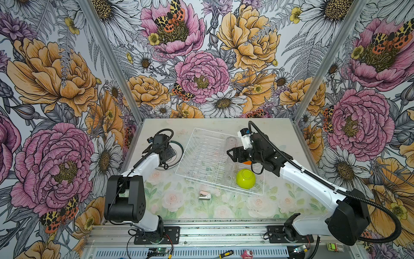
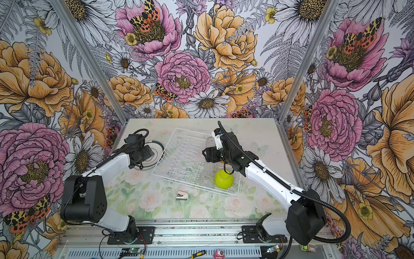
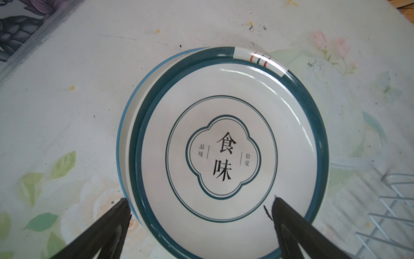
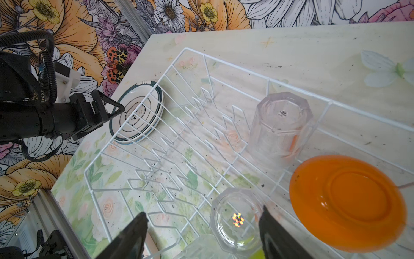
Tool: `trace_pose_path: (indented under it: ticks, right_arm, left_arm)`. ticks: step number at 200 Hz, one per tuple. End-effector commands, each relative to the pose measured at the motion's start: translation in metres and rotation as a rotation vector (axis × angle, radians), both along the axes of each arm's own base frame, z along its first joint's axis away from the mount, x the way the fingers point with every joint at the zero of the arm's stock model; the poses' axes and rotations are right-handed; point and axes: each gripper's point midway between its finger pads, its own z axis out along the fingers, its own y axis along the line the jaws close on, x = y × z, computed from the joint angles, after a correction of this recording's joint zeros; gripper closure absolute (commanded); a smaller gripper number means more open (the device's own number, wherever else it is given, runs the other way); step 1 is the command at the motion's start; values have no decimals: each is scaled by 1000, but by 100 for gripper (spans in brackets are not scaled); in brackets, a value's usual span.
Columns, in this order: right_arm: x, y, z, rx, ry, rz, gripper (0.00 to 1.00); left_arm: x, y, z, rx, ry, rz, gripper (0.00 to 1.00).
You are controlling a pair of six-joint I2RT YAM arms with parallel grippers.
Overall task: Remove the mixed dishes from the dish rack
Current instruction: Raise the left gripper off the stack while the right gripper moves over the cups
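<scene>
Left gripper [image 3: 200,201], spread wide and empty, hangs over stacked plates [image 3: 224,101], middle left in both top views. Right gripper [image 4: 203,213], jaws apart, hovers over a tumbler [image 4: 237,219] in the dish rack [image 1: 208,154].

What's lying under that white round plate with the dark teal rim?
Another white plate with a light-blue rim peeks out beneath the teal-rimmed plate; its face is covered, and anything between them is unclear.

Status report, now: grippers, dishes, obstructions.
Left gripper open above stacked plates, outside dish rack. Right gripper open over a tumbler in the rack. Second tumbler, orange bowl, lime-green bowl also racked. No obstruction seen.
</scene>
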Motion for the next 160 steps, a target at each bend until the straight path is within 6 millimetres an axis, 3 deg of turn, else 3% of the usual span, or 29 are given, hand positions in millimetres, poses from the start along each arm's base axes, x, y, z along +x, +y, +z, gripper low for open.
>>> trace_pose_path:
  ticks: [1,28,78,111,160]
  right_arm:
    - [-1,-1,12,12,-23,12,21]
    - [-6,-7,1,-15,-3,0,21]
    - [-25,-11,-27,-78,77,7,21]
    - [-42,-7,-36,-89,118,18,21]
    - [-65,6,-49,-126,188,33,21]
  left_arm:
    - [3,-3,13,-12,-30,-16,2]
    - [-1,-7,32,-42,-92,-14,1]
    - [-18,-13,90,-72,-279,-10,1]
    - [-29,-44,121,-132,-368,-112,1]
    - [-49,-70,143,-187,-428,-210,1]
